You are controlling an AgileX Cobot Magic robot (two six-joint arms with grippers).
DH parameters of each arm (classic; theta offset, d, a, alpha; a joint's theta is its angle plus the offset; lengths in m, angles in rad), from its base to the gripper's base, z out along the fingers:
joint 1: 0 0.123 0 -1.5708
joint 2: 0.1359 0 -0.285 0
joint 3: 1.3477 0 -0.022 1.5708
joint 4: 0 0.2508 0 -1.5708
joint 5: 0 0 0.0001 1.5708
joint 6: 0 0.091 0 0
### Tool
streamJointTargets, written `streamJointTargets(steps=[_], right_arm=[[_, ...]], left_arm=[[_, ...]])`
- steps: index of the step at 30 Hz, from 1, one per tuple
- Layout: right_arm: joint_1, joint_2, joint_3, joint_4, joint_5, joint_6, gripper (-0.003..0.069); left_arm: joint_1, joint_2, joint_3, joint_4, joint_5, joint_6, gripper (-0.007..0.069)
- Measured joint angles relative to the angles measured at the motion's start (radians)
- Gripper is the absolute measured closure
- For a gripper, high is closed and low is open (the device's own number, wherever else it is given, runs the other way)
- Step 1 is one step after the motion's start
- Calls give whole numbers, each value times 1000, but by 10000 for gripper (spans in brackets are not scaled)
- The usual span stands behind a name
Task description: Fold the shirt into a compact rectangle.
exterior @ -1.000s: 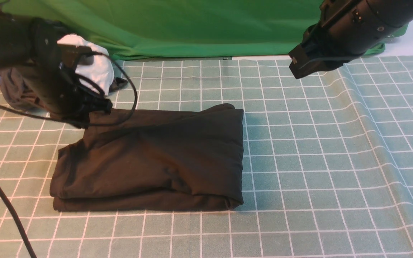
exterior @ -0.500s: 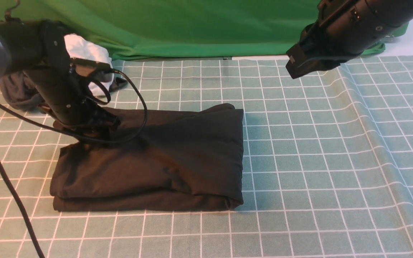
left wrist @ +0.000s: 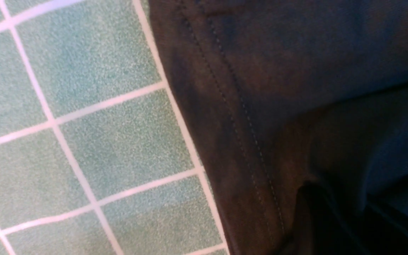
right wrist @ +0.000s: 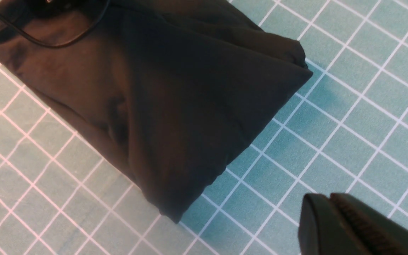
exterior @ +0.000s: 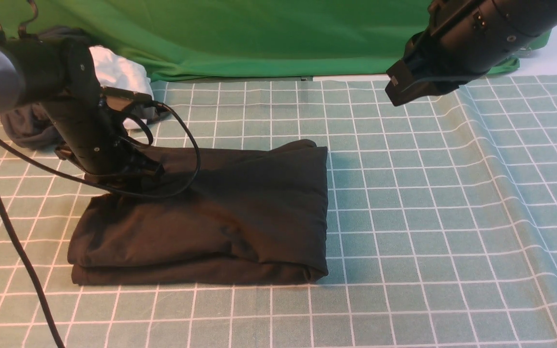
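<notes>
The black-brown shirt [exterior: 220, 217] lies folded into a rough rectangle on the checked cloth, its far left corner drawn up in a slope. My left gripper [exterior: 132, 178] is down on that corner, shut on the shirt fabric. In the left wrist view the stitched hem of the shirt [left wrist: 246, 106] fills the right half of the frame beside the dark jaws, which are hard to make out. My right gripper [right wrist: 331, 199] is shut and empty, hanging high above the cloth to the right of the shirt [right wrist: 161, 88]. The right arm [exterior: 457, 43] shows at the top right.
A white garment [exterior: 119, 72] and a dark grey garment [exterior: 24, 128] lie at the far left behind my left arm. A green backdrop [exterior: 259, 34] closes the far edge. The checked cloth [exterior: 428, 217] ripples at the right. A black cable [exterior: 12, 232] hangs along the left.
My left gripper has come down and nearer onto the shirt's far left corner. The right arm has shifted very slightly left.
</notes>
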Motion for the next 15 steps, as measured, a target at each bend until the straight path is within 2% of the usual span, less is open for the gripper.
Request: streamJointTargets(steps=[15], right_arm=[[0, 0, 0, 2, 0, 0, 634]], left_arm=[[13, -61, -46, -28, 76, 14, 612]])
